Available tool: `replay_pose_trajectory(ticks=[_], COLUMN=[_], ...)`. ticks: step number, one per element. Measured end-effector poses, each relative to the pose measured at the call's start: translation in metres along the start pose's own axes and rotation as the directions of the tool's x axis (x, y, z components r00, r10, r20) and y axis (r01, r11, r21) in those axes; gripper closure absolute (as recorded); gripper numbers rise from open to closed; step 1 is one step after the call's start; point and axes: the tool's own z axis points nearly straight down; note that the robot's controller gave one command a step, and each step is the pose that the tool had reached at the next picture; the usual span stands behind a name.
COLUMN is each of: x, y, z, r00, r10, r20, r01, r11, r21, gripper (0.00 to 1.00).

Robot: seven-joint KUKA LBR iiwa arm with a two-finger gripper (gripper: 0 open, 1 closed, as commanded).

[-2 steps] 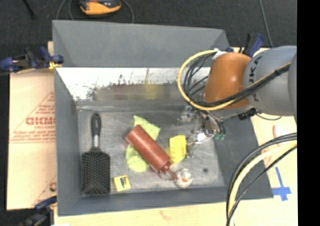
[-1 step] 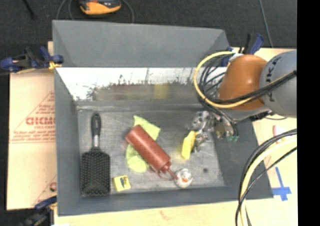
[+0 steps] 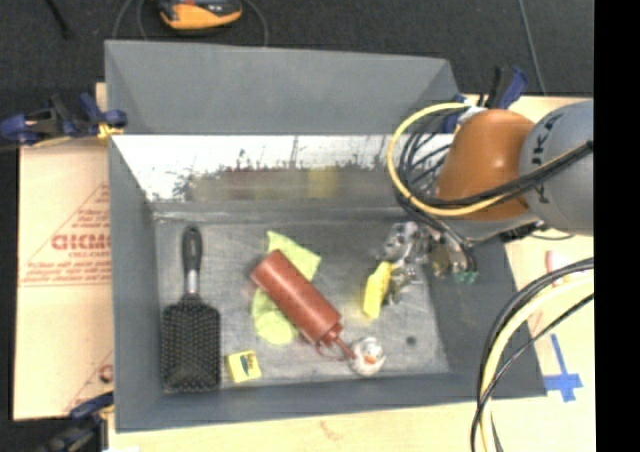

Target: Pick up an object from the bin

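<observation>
My gripper (image 3: 403, 262) is low in the right part of the bin, its metal fingers pointing down and left. A small yellow wedge-shaped piece (image 3: 376, 292) lies right beside the fingertips, touching or nearly so; nothing shows between them. A red cylindrical bottle (image 3: 295, 298) lies slantwise in the middle, its clear rounded cap (image 3: 365, 355) toward the bin's front right. Under the bottle sits a yellow-green cloth (image 3: 290, 256).
A black hairbrush (image 3: 190, 325) lies along the bin's left side, handle toward the back. A small yellow block with a dark face (image 3: 243, 367) rests near the front, between brush and bottle. The arm with its orange cover and cables overhangs the right rim.
</observation>
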Motion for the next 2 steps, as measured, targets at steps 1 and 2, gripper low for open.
replay_pose_trajectory(ticks=[1, 2], x=[0.002, 0.004], y=[0.000, -0.001], z=[-0.005, -0.025], r00=[1.000, 1.000], r10=[0.000, 0.000], r20=[-0.003, -0.012], r01=[0.000, 0.000], r11=[1.000, 1.000], r21=[0.002, 0.007], gripper=[1.00, 1.00])
